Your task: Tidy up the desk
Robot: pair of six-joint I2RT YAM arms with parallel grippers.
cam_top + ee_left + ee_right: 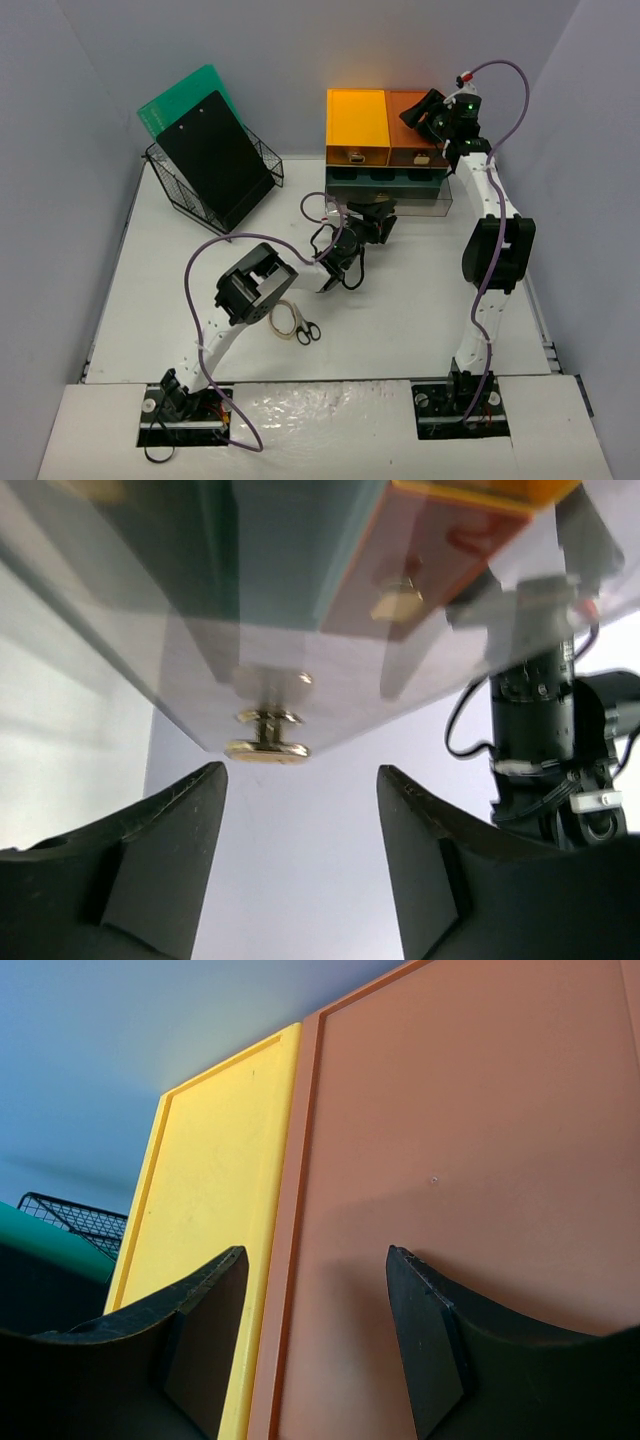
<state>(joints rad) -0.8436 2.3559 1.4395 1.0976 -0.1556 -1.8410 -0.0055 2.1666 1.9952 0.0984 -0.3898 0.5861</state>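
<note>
Hovering over white desk (420,320), left tool (300,768) parted, facing brass drawer knob (266,748)

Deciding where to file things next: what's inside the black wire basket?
A black clipboard leans in the wire basket, a green board behind it. Whatever lies lower down behind the clipboard is covered from view.

Your left arm (212,345) has white links and black joint housings; a purple cable (192,270) loops along it; your right arm (487,190) matches, with a small green light (468,100) lit near its wrist; the left end effector (300,800) and the right end effector (316,1270) both carry matte black, wedge-shaped fingers (165,870).
</note>
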